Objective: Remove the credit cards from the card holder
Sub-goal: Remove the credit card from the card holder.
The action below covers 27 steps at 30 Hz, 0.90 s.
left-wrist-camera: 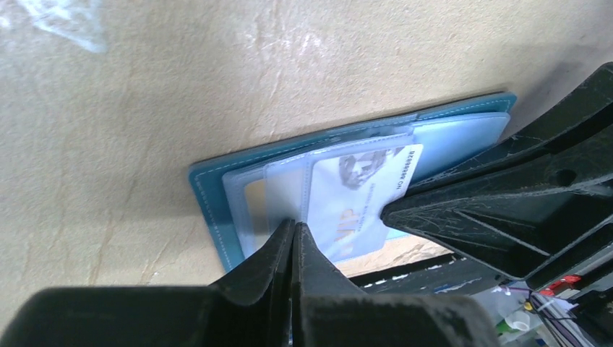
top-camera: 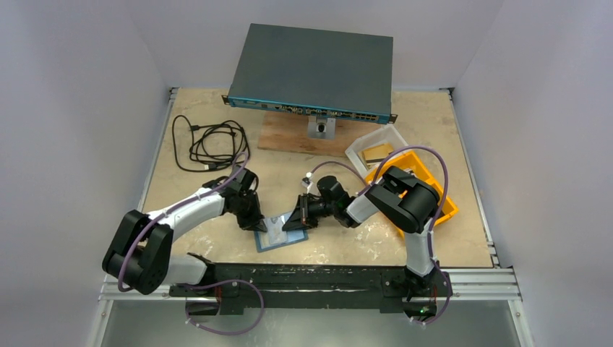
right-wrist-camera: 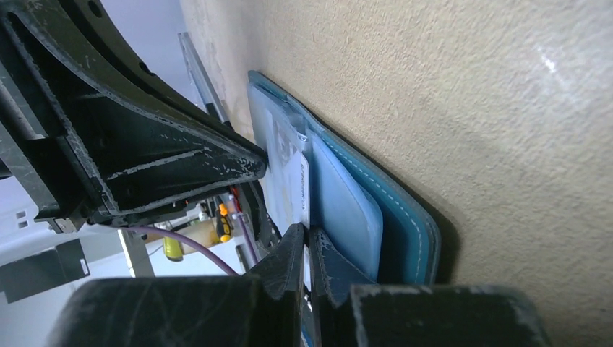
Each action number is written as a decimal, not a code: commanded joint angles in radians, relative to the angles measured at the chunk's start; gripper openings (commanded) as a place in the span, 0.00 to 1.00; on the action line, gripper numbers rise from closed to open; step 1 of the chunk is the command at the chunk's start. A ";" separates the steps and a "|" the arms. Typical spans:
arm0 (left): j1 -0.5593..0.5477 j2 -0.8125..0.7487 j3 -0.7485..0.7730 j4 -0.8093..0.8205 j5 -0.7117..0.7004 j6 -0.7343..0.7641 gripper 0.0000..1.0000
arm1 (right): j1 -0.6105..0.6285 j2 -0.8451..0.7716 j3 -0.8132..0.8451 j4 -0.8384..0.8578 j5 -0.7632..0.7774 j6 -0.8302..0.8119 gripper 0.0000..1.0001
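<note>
The teal card holder (top-camera: pixel 273 242) lies open and flat on the table between my two grippers. A pale credit card (left-wrist-camera: pixel 358 199) sticks partway out of its clear inner pocket (left-wrist-camera: pixel 285 191), and a tan one shows behind the plastic. My left gripper (left-wrist-camera: pixel 295 225) is shut, its tips pressed onto the pocket's edge from the left. Coming in from the right, my right gripper (right-wrist-camera: pixel 307 235) is shut on the near edge of the pale credit card (right-wrist-camera: pixel 298 181), just above the blue flap of the card holder (right-wrist-camera: pixel 405 217). In the top view the left gripper (top-camera: pixel 259 225) and right gripper (top-camera: pixel 293 223) nearly meet.
An orange bin (top-camera: pixel 449 210) sits under the right arm, with a clear tub (top-camera: pixel 369 144) behind it. A network switch (top-camera: pixel 311 69) rests propped on a wooden board (top-camera: pixel 289 134) at the back. A coiled black cable (top-camera: pixel 209 144) lies at the back left.
</note>
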<state>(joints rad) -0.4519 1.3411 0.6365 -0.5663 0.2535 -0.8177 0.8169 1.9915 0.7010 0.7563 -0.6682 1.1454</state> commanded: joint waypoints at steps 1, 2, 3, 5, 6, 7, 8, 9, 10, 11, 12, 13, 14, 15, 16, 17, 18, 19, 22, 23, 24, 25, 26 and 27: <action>0.002 -0.059 0.029 -0.086 -0.073 0.045 0.02 | 0.004 -0.010 -0.018 0.011 0.022 -0.006 0.00; 0.003 -0.074 0.035 -0.099 -0.079 0.047 0.04 | 0.004 -0.010 -0.022 0.012 0.025 -0.006 0.00; 0.002 -0.089 0.039 -0.113 -0.082 0.049 0.05 | 0.004 -0.011 -0.024 0.011 0.027 -0.006 0.00; 0.002 -0.111 0.044 -0.121 -0.080 0.051 0.08 | 0.004 -0.010 -0.027 0.012 0.030 -0.007 0.00; 0.002 -0.119 0.046 -0.120 -0.075 0.052 0.08 | 0.004 -0.009 -0.028 0.012 0.031 -0.007 0.00; 0.002 -0.125 0.047 -0.116 -0.064 0.052 0.09 | 0.004 -0.008 -0.028 0.012 0.031 -0.007 0.00; 0.002 -0.129 0.048 -0.106 -0.049 0.051 0.10 | 0.004 -0.008 -0.026 0.013 0.031 -0.007 0.00; 0.002 -0.133 0.044 -0.087 -0.033 0.053 0.10 | 0.004 -0.008 -0.026 0.012 0.030 -0.008 0.00; 0.001 -0.136 0.040 -0.066 -0.021 0.052 0.11 | 0.004 -0.008 -0.025 0.011 0.032 -0.009 0.00; 0.001 -0.136 0.036 -0.048 -0.011 0.051 0.11 | 0.004 -0.009 -0.023 0.007 0.032 -0.011 0.00; 0.001 -0.129 0.036 -0.032 0.002 0.051 0.11 | 0.004 -0.009 -0.021 0.006 0.032 -0.012 0.00; 0.000 -0.120 0.035 -0.014 0.015 0.051 0.11 | 0.004 -0.009 -0.019 0.002 0.033 -0.015 0.00; -0.001 -0.106 0.031 0.015 0.028 0.048 0.10 | 0.004 -0.008 -0.018 -0.002 0.034 -0.017 0.00; -0.001 -0.093 0.029 0.031 0.031 0.044 0.09 | 0.004 -0.008 -0.017 -0.004 0.034 -0.019 0.00; -0.002 -0.079 0.027 0.040 0.032 0.042 0.07 | 0.003 -0.009 -0.016 -0.004 0.034 -0.020 0.00; -0.002 -0.062 0.025 0.049 0.033 0.042 0.05 | 0.004 -0.009 -0.015 -0.005 0.032 -0.019 0.00; -0.002 -0.046 0.021 0.057 0.032 0.042 0.02 | 0.004 -0.011 -0.015 -0.007 0.033 -0.021 0.00; -0.002 -0.033 0.015 0.069 0.034 0.041 0.00 | 0.004 -0.012 -0.015 -0.010 0.033 -0.022 0.00; -0.002 -0.003 -0.007 0.111 0.039 0.034 0.00 | 0.003 -0.014 -0.014 -0.017 0.033 -0.026 0.00; -0.002 0.009 -0.007 0.110 0.036 0.030 0.00 | 0.003 -0.014 -0.014 -0.018 0.034 -0.026 0.00; -0.002 0.018 -0.008 0.102 0.025 0.028 0.00 | 0.002 -0.016 -0.016 -0.018 0.035 -0.026 0.00; -0.001 0.024 -0.008 0.091 0.013 0.025 0.00 | 0.002 -0.017 -0.017 -0.018 0.036 -0.026 0.00; -0.002 0.028 -0.009 0.084 0.001 0.024 0.00 | 0.002 -0.020 -0.018 -0.020 0.038 -0.025 0.00; -0.002 0.027 -0.010 0.072 -0.014 0.019 0.00 | 0.001 -0.021 -0.020 -0.022 0.039 -0.025 0.00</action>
<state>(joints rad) -0.4519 1.3579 0.6388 -0.5060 0.2691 -0.7929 0.8173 1.9915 0.6891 0.7666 -0.6643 1.1439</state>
